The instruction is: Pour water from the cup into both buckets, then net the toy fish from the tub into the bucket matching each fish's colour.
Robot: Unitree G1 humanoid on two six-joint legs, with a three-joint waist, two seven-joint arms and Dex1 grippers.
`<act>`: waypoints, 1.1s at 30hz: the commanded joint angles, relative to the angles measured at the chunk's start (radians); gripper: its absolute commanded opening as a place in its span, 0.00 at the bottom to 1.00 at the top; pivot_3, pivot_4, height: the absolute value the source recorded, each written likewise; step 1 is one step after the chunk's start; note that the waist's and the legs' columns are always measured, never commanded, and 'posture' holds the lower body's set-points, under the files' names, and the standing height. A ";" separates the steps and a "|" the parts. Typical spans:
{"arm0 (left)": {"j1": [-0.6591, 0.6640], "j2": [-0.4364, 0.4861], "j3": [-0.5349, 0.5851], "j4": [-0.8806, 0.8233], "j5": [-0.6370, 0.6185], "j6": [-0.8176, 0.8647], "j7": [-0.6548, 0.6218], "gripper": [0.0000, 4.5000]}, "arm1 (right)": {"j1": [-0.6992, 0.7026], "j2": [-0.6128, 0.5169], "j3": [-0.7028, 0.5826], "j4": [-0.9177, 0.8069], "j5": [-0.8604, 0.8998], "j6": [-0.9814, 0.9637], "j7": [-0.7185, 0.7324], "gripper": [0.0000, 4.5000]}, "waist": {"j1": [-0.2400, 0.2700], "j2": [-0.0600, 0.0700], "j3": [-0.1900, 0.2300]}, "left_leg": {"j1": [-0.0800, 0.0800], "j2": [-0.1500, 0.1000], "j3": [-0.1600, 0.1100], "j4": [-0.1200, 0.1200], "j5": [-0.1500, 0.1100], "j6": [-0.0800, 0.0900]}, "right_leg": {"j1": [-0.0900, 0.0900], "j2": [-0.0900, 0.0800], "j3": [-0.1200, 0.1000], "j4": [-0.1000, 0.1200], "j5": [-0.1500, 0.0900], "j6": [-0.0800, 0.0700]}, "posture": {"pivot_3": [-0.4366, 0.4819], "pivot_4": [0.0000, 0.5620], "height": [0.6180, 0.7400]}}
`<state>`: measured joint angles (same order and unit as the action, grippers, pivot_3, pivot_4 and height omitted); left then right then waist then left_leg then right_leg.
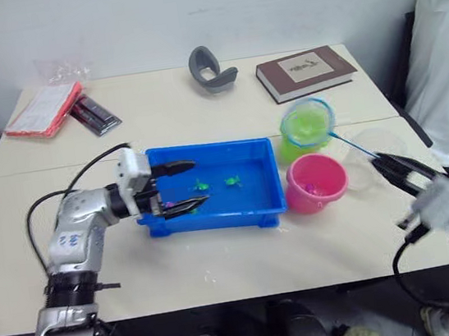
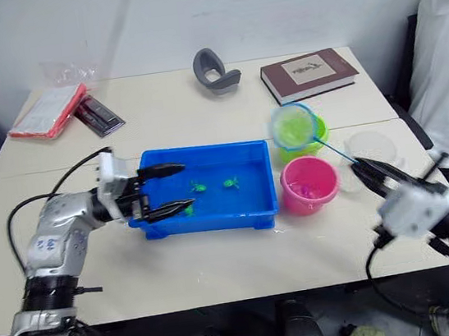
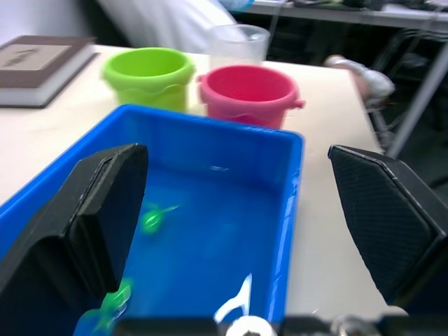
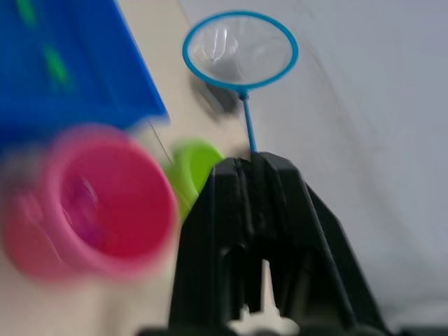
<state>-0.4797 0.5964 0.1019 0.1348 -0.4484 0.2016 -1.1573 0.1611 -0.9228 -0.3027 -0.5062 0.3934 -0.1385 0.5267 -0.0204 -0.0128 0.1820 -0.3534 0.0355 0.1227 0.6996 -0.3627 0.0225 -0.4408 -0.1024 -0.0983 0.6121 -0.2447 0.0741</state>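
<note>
Right tool (image 1: 391,164) gripping net (image 1: 308,120), above green bucket (image 1: 295,147)

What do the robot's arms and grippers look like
Both arms have silver-grey metal shells with black joints and loose black cables. The left arm carries small blue markings. Each white wrist block ends in two black pointed fingers: left gripper, right gripper. The finger pads look finely textured.

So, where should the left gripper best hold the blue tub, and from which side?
Probably the tub's left short rim, approached from the robot's left: the open left gripper already has one finger over the water and one along the near wall, and the raised rim gives an edge to pinch.
</note>
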 commanded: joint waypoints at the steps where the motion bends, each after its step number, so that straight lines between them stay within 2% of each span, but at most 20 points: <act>1: 0.034 0.049 0.076 -0.017 -0.027 -0.027 -0.007 0.99 | -0.092 -0.028 0.049 -0.077 0.189 0.237 0.029 0.00 | 0.002 0.000 0.000 | 0.000 0.000 -0.001 0.000 0.000 0.000 | 0.000 -0.001 -0.001 0.000 0.000 -0.001 | 0.48 0.27 1.00; 4: 0.084 0.112 0.142 -0.031 -0.031 -0.020 0.002 0.99 | -0.248 -0.015 0.176 -0.089 0.307 0.452 0.053 0.00 | 0.016 0.000 0.000 | -0.002 0.000 -0.002 0.000 0.000 0.000 | 0.000 -0.003 -0.004 0.000 -0.001 -0.001 | 0.48 0.27 1.00; 7: 0.165 0.186 0.224 -0.061 -0.035 0.000 0.027 0.99 | -0.498 0.039 0.385 -0.065 0.396 0.789 0.034 0.00 | 0.010 0.000 0.000 | -0.002 -0.001 -0.002 0.000 0.000 0.001 | -0.001 -0.009 -0.006 0.000 -0.001 -0.001 | 0.48 0.27 1.00; 10: 0.244 0.250 0.271 -0.083 -0.020 0.027 0.046 0.99 | -0.649 0.123 0.505 -0.008 0.351 0.887 0.054 0.00 | 0.006 0.000 0.000 | -0.003 -0.001 -0.002 0.000 -0.001 0.000 | -0.003 -0.010 -0.006 0.000 -0.001 -0.003 | 0.48 0.27 1.00; 14: 0.305 0.319 0.294 -0.114 -0.020 0.075 0.054 0.99 | -0.792 0.153 0.684 0.137 0.128 0.849 0.149 0.00 | 0.020 0.000 0.000 | -0.007 -0.003 -0.003 -0.001 -0.001 0.001 | -0.005 -0.011 -0.009 0.001 -0.002 -0.003 | 0.48 0.27 1.00; 18: 0.331 0.337 0.305 -0.165 -0.040 0.121 0.062 0.99 | -0.896 0.221 0.777 0.273 -0.045 0.765 0.192 0.00 | 0.015 0.000 0.000 | -0.012 -0.006 -0.002 0.001 -0.003 0.005 | -0.006 -0.012 -0.013 0.000 0.001 0.002 | 0.48 0.27 1.00; 24: 0.367 0.319 0.310 -0.233 -0.051 0.159 0.090 0.99 | -0.908 0.264 0.788 0.300 -0.182 0.711 0.215 0.00 | 0.013 0.000 0.000 | -0.016 -0.006 -0.001 0.001 -0.003 0.005 | -0.010 -0.010 -0.021 -0.002 0.002 0.002 | 0.48 0.27 1.00; 28: 0.379 0.316 0.307 -0.240 -0.040 0.150 0.099 0.99 | -0.921 0.267 0.830 0.311 -0.304 0.675 0.240 0.00 | 0.012 0.000 0.000 | -0.016 -0.006 0.000 0.001 -0.003 0.005 | -0.010 -0.010 -0.022 -0.001 0.002 0.002 | 0.48 0.27 1.00; 33: 0.387 0.310 0.304 -0.247 -0.046 0.157 0.106 0.99 | -0.939 0.296 0.925 0.381 -0.500 0.535 0.248 0.00 | -0.001 0.000 0.000 | -0.015 -0.005 -0.001 0.001 -0.003 0.004 | -0.010 -0.009 -0.022 0.000 0.001 0.002 | 0.48 0.27 1.00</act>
<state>-0.0991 0.9074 0.3842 -0.0786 -0.4781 0.3617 -1.0570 -0.7627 -0.6364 0.6176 -0.1285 -0.0529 0.4488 0.7753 -0.0216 -0.0132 0.1818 -0.3687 0.0307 0.1218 0.7007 -0.3652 0.0261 -0.4505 -0.1119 -0.1201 0.6123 -0.2434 0.0760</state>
